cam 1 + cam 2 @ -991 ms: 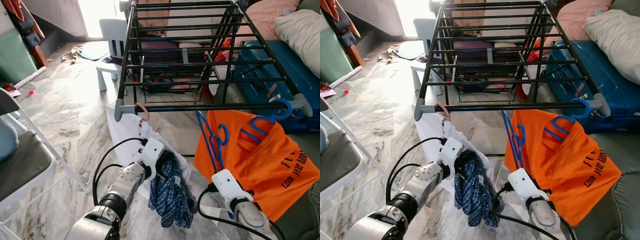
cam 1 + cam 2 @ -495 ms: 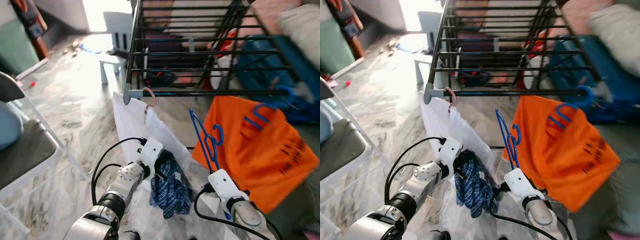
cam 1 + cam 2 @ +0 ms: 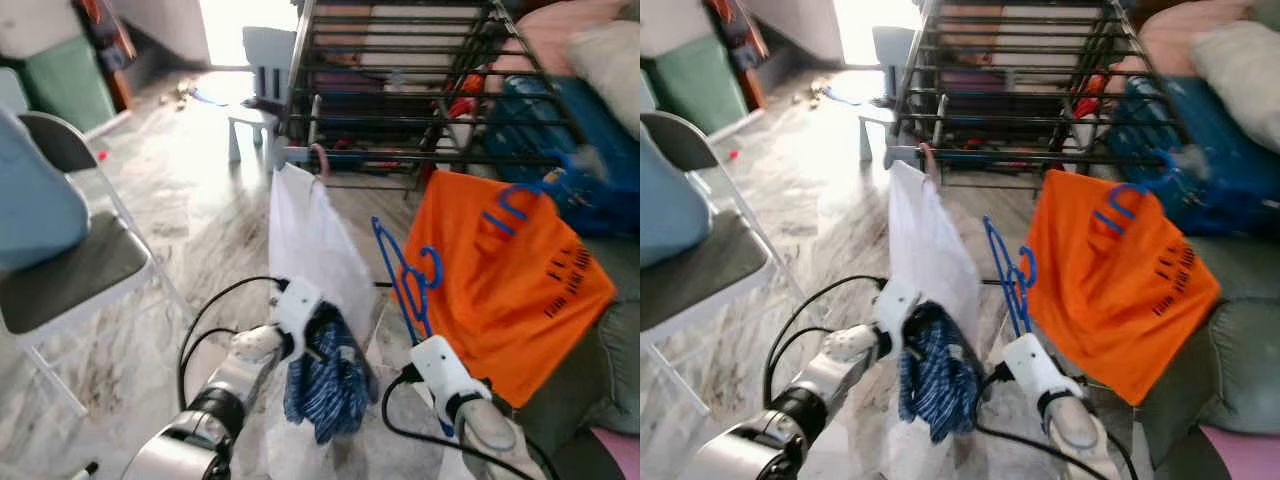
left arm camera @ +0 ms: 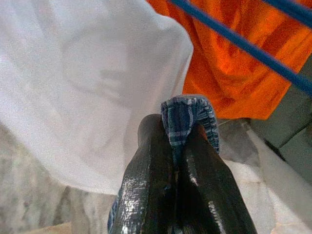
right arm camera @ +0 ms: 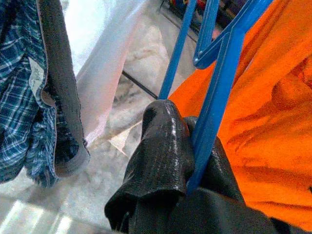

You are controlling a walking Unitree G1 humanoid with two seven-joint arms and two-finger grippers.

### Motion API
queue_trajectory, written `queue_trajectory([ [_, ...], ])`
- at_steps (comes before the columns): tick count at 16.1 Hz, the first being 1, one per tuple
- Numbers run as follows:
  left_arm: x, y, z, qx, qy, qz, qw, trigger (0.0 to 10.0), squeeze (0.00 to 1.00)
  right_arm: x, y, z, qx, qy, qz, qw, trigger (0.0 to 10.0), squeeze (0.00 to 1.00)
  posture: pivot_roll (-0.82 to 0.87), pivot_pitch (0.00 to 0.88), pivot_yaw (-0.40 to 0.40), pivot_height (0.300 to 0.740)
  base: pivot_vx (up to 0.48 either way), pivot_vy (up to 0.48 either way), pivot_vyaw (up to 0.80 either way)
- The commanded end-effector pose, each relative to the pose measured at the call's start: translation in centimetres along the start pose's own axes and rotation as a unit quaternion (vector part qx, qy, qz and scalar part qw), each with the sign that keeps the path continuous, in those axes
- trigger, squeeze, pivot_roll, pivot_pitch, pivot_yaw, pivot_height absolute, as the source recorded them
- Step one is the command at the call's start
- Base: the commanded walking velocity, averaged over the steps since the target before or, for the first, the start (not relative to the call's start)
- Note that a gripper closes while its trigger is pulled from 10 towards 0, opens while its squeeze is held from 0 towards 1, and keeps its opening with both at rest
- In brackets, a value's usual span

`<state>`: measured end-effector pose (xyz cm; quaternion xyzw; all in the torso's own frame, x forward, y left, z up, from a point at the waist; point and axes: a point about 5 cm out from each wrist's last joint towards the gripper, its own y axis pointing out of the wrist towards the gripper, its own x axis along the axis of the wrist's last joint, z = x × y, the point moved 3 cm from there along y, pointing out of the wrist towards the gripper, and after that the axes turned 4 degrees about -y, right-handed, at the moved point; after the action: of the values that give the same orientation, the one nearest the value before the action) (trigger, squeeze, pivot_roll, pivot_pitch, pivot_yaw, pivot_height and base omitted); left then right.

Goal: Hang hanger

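Observation:
My right gripper [image 5: 192,146] is shut on a blue plastic hanger [image 3: 405,283], held upright low in front of the black drying rack [image 3: 400,90]. My left gripper [image 4: 178,141] is shut on a blue plaid garment [image 3: 322,385] that hangs down from it. A white garment [image 3: 310,240] hangs on a pink hanger [image 3: 320,158] at the rack's near left corner. An orange T-shirt [image 3: 510,275] hangs on another blue hanger [image 3: 520,200] at the near right of the rack.
A folding chair [image 3: 70,270] with a blue bag stands at the left. A small white chair [image 3: 255,90] is behind the rack's left side. A blue suitcase [image 3: 545,120] and a sofa with pillows [image 3: 610,60] lie at the right. Marble floor [image 3: 190,210] spreads to the left.
The camera has swung and pulled back, so the rack sits farther and the chair is nearer at the left. Both grippers keep their holds on the plaid garment and the blue hanger.

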<state>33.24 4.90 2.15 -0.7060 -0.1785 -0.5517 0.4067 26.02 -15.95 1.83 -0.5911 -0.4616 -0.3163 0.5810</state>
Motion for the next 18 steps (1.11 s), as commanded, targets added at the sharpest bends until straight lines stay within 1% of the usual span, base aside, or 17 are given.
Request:
queue_trajectory([
  [1, 0.3, 0.4, -0.7, -0.008, 0.004, -0.004, 1.0, 10.0, 0.0, -0.1, -0.1, -0.6, -0.005, -0.002, 0.004, 1.0, 10.0, 0.0, -0.03, 0.0, 0.018, 0.74, -0.307, 0.0, 0.0],
  [15, 0.4, 0.3, -0.4, -0.002, 0.013, -0.003, 1.0, 10.0, 0.0, -0.3, 0.2, -0.4, -0.001, -0.006, 0.013, 1.0, 10.0, 0.0, -0.02, 0.0, 0.013, 0.74, -0.306, 0.0, 0.0],
  [17, 0.4, 0.2, 0.1, 0.008, 0.006, -0.004, 1.0, 10.0, 0.0, -0.4, 0.3, -0.3, 0.0, -0.005, 0.013, 1.0, 10.0, 0.0, -0.02, 0.0, 0.015, 0.74, 0.0, 0.0, 0.0],
  [18, 0.8, 0.1, 0.6, 0.007, 0.008, -0.004, 1.0, 10.0, 0.0, -0.4, 0.2, -0.3, -0.001, -0.003, 0.013, 1.0, 10.0, 0.0, -0.03, 0.0, 0.015, 0.74, 0.0, 0.0, 0.0],
])
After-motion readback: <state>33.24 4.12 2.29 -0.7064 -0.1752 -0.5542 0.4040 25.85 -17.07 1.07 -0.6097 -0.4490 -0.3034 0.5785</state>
